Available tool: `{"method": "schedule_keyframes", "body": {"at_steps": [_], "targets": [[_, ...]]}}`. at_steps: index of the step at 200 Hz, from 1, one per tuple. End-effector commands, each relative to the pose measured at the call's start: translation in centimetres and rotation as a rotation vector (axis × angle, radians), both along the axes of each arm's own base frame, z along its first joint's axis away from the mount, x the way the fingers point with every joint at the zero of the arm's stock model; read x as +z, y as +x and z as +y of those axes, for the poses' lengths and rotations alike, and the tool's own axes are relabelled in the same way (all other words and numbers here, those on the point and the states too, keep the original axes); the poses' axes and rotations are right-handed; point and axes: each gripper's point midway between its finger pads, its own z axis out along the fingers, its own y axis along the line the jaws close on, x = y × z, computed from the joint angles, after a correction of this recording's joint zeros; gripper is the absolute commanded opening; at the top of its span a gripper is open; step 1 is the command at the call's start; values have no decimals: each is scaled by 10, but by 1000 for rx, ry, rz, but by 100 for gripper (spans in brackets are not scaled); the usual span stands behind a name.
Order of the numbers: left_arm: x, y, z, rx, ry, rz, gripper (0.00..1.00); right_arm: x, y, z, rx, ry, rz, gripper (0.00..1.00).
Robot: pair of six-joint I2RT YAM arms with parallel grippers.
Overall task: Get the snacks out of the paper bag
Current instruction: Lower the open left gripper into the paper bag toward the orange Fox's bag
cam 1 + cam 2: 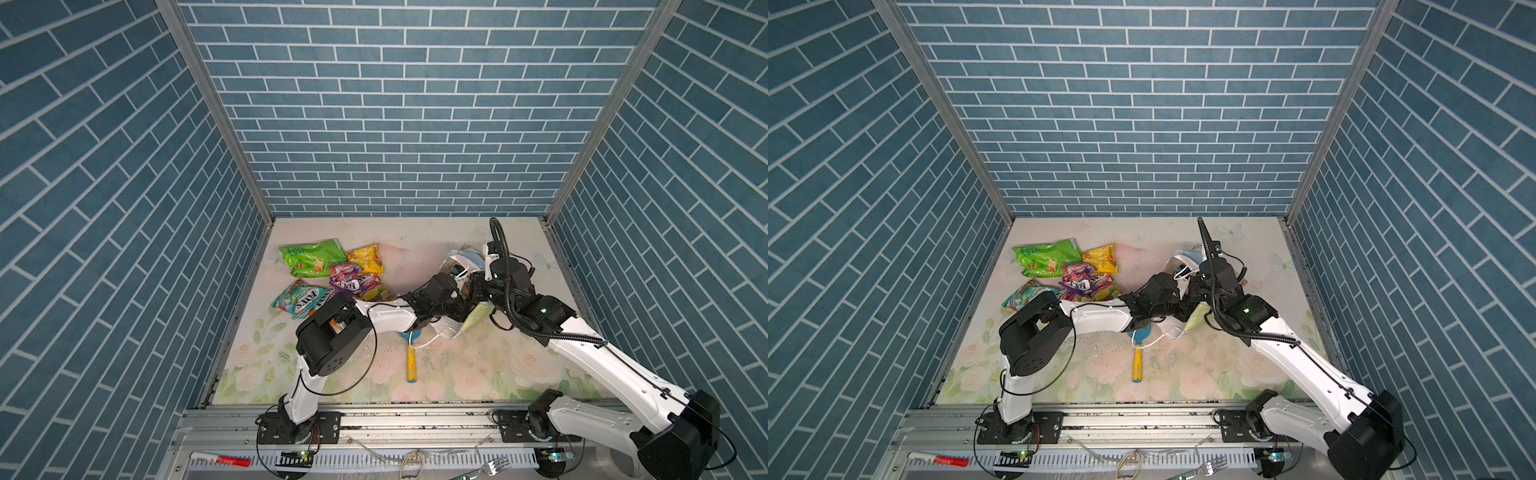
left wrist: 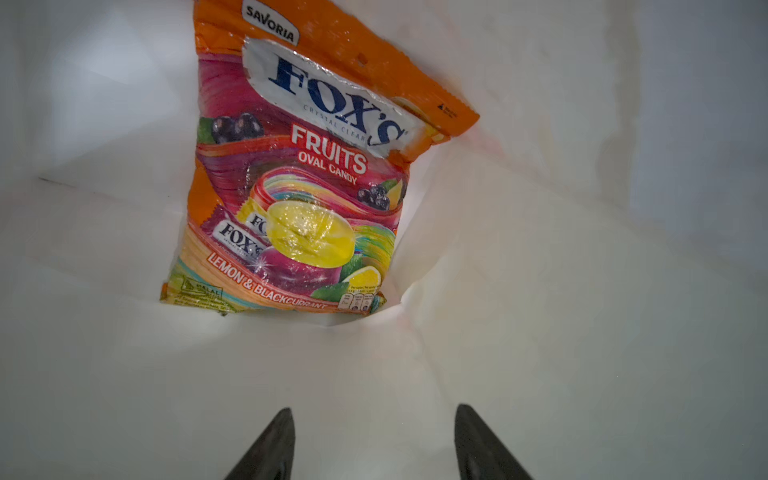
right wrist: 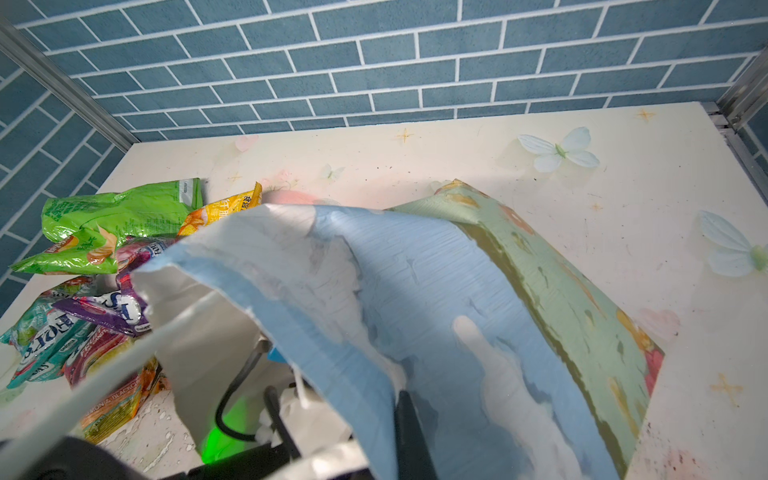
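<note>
The paper bag [image 1: 456, 266] lies on its side at the right of the table, mouth toward the left arm. My right gripper [image 3: 395, 401] is shut on its blue-sky wall [image 3: 415, 291], holding it up. My left gripper [image 2: 374, 408] is inside the bag, open, with only the white lining [image 2: 540, 291] between its fingers. An orange-red fruit-print snack packet [image 2: 299, 174] lies ahead of it, untouched. Outside the bag, at the back left, lie the green packet [image 1: 311, 257], the yellow packet [image 1: 365, 257], the purple one [image 1: 345, 276], the teal one [image 1: 295, 301] and another orange-red one [image 1: 374, 291].
A toy rake with a yellow handle [image 1: 411, 365] and a blue head lies just in front of the bag, partly under the left arm. A red-and-white marker [image 1: 220, 459] and a fork [image 1: 494, 465] lie on the front rail. Brick-pattern walls enclose three sides.
</note>
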Motion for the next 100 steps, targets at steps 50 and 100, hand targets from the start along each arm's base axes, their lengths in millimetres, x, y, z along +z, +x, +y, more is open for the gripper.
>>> {"method": "schedule_keyframes", "body": {"at_steps": [50,100], "targets": [[-2,12,-7,-17,-1,-31,65,4,-1,-1,-15,44,-8,0],[-9,23,-9,6,-11,-14,70,3,-1,-4,-31,42,-9,0]]}}
